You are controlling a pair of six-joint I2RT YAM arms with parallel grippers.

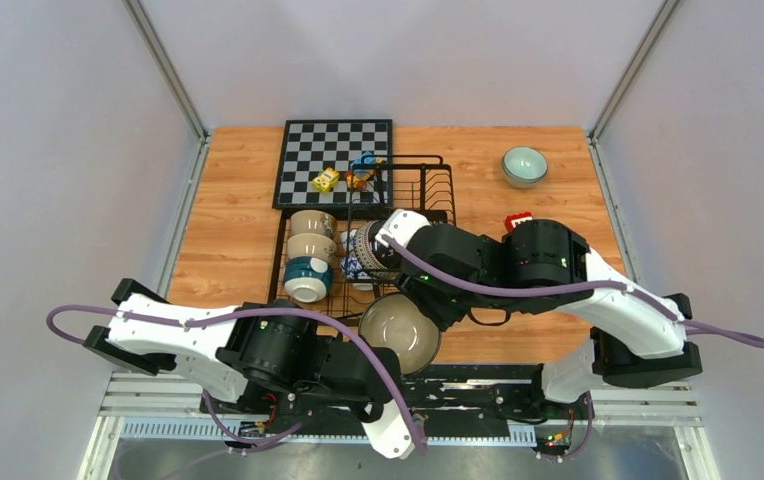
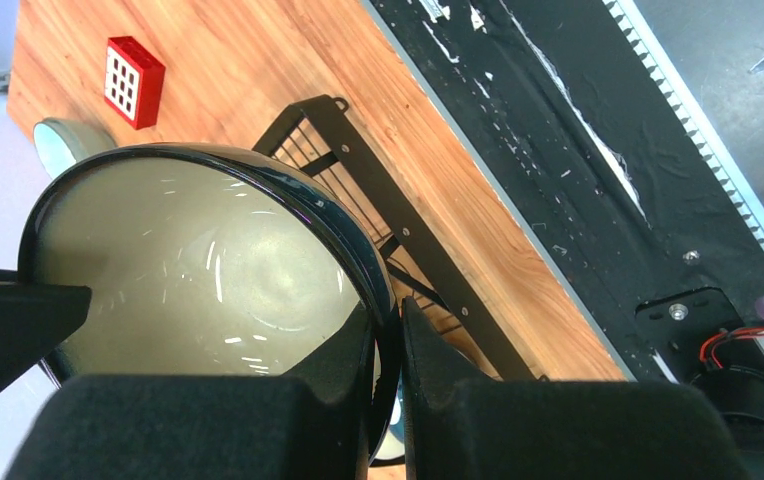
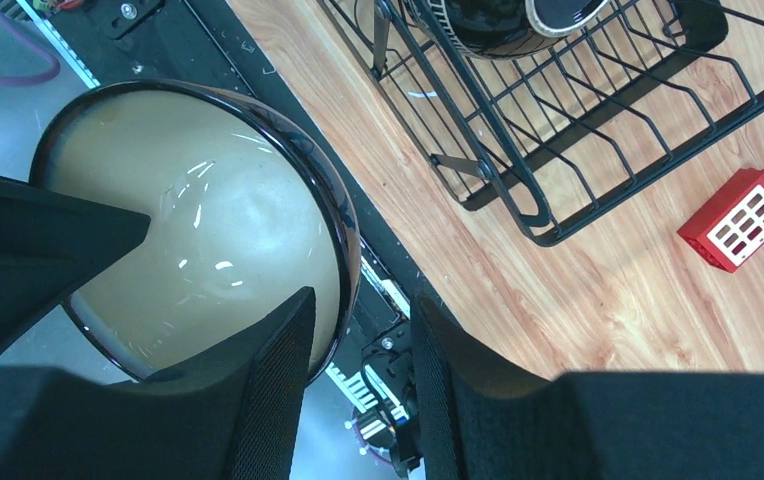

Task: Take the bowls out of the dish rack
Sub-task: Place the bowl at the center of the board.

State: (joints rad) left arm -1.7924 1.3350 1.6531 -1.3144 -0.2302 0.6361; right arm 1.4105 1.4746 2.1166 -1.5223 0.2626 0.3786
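The dish rack [image 1: 428, 190], a black wire basket in the middle of the table [image 1: 228, 220], holds five bowls that can be seen. Three stand in a column along its left side: a beige bowl [image 1: 312, 221] farthest, a second beige bowl [image 1: 312, 246] in the middle, and a blue-banded bowl [image 1: 307, 279] with a white inside nearest. A blue-and-white patterned bowl [image 1: 360, 257] and a black one with a patterned band sit just right of them, partly hidden under the right arm. The far right part of the rack shows only bare wire.

A sixth, the dark bowl [image 1: 400, 332], is outside the rack at its near edge, above the near rim of the table. It is glossy black outside and pale beige inside, and larger than the others. The left tool [image 2: 390, 330] is clamped on its rim, one finger inside and one outside. The right tool [image 3: 363, 298] straddles the same rim with its jaws apart, a gap showing on the outer side.

A seventh, the mint green bowl [image 1: 524, 165], stands alone on the table at the far right.

One red block [image 1: 518, 220] lies right of the rack. The chessboard [image 1: 336, 150] behind the rack carries a few small toy blocks [image 1: 326, 180].
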